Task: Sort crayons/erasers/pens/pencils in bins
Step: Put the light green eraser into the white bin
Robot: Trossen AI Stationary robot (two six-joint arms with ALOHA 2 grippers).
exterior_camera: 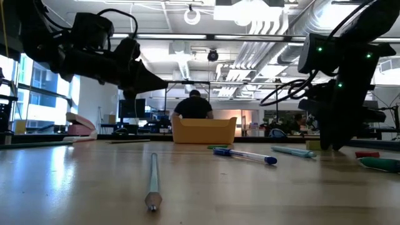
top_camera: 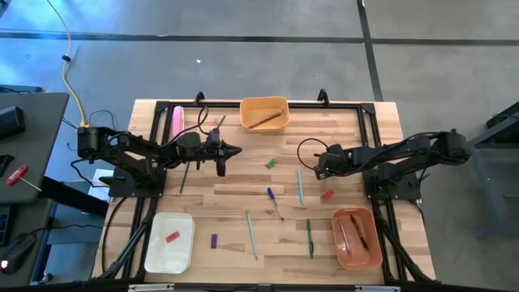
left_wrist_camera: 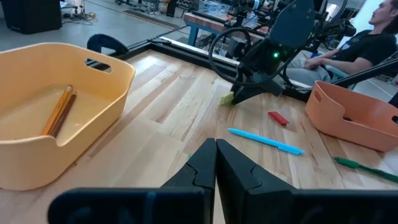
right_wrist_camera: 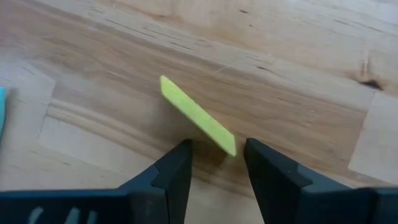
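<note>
My right gripper [right_wrist_camera: 217, 155] stands open and points steeply down over a short yellow eraser [right_wrist_camera: 198, 115] that lies flat on the wood. Its two fingertips stand either side of the eraser's nearer end, apart from it. In the high view this gripper [top_camera: 317, 165] is right of the table's middle. My left gripper [top_camera: 233, 150] hangs shut and nearly level above the table's left half, holding nothing. A green eraser [top_camera: 271, 163], a red eraser [top_camera: 328, 194] and a purple one [top_camera: 214, 241] lie loose. So do a blue pen [top_camera: 274, 201], a teal pen, a teal pencil and a green pen [top_camera: 309, 237].
The yellow-orange bin [top_camera: 280, 105] at the far edge holds two pencils. The salmon bin [top_camera: 357, 258] at the near right holds a brown stick and a pinkish pen. The white bin [top_camera: 158, 255] at the near left holds a red eraser. A pink bar [top_camera: 178, 122] and a dark pencil [top_camera: 185, 174] lie at the left.
</note>
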